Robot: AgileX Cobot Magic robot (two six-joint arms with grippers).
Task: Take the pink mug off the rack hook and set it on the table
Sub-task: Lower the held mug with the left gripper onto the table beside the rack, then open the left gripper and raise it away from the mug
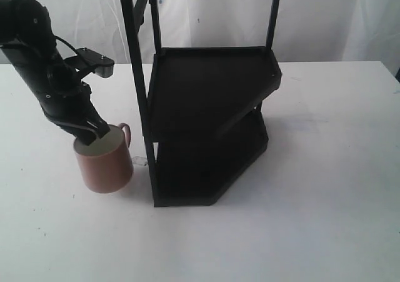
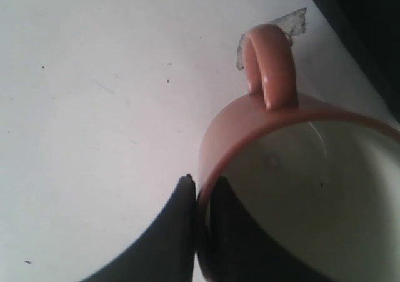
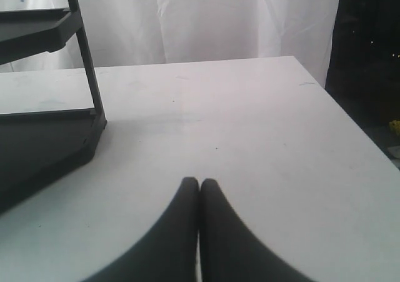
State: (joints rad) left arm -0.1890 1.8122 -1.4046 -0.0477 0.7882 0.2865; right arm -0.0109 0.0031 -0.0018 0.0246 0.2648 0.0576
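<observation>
The pink mug (image 1: 105, 161) stands upright on the white table (image 1: 300, 232), left of the black rack (image 1: 209, 119). Its loop handle (image 2: 270, 69) points toward the rack. My left gripper (image 1: 98, 132) is shut on the mug's rim, one finger inside the cream interior and one outside (image 2: 181, 232). The rack hook (image 1: 144, 4) juts out near the top of the left post and carries nothing. My right gripper (image 3: 199, 183) is shut and empty above the table, out of the exterior view.
The rack's lower shelf corner (image 3: 44, 138) lies well to the left of the right gripper. A small scrap of clear tape (image 2: 284, 29) lies on the table beside the mug handle. A white curtain (image 1: 212, 13) hangs behind the table.
</observation>
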